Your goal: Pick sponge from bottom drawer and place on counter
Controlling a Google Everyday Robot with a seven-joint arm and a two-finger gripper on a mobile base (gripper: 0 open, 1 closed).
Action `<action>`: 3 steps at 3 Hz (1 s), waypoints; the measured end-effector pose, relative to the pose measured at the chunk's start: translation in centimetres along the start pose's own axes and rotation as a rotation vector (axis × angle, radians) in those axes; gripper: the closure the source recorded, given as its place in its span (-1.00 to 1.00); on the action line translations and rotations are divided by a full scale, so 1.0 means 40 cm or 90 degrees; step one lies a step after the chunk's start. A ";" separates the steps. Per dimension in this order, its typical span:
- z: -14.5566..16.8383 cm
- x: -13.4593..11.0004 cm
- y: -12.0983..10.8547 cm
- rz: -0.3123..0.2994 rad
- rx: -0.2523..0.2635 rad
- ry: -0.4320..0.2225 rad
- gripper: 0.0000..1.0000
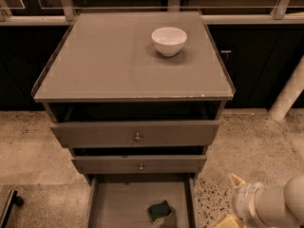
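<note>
The gripper [229, 220] is low in the right corner of the camera view, at the end of a thick white wrist, and only part of its lower finger is cut off by the edge. It is released. Nothing can be seen held in it, and it touches nothing that is visible. It hangs over the speckled floor [247, 141], outside the right wall of the bottom drawer [118, 201], which is pulled out. The sponge [160, 212] lies to the left of the gripper, inside this drawer, on the flat floor of it, in the front right part and near the right wall. So this low wall stands between the gripper and the sponge, and they are apart. The sponge is a dark green pad with a pale layer showing along its left and lower edge. Its long side seems to run mostly across the drawer, a little turned, but this is not sure. The coming move probably needs the gripper to go left over the wall and then down onto the pad. The counter [109, 65] is above the two upper drawers [95, 134], and a white bowl [169, 41] stands at its back right.
</note>
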State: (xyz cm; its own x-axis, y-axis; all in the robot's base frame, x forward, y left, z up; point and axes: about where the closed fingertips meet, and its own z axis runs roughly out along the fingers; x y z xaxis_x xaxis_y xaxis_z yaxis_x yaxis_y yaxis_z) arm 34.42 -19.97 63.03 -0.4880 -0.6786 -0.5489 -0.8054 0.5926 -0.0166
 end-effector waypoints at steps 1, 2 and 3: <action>0.092 0.057 0.024 0.023 -0.014 -0.048 -1.00; 0.106 0.066 0.029 0.026 -0.022 -0.050 -1.00; 0.105 0.065 0.028 0.026 -0.021 -0.050 -1.00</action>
State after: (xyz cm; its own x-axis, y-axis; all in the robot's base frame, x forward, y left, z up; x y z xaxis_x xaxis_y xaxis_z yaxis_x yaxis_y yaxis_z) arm 33.64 -19.26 58.07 -0.4938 -0.6167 -0.6131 -0.7962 0.6040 0.0337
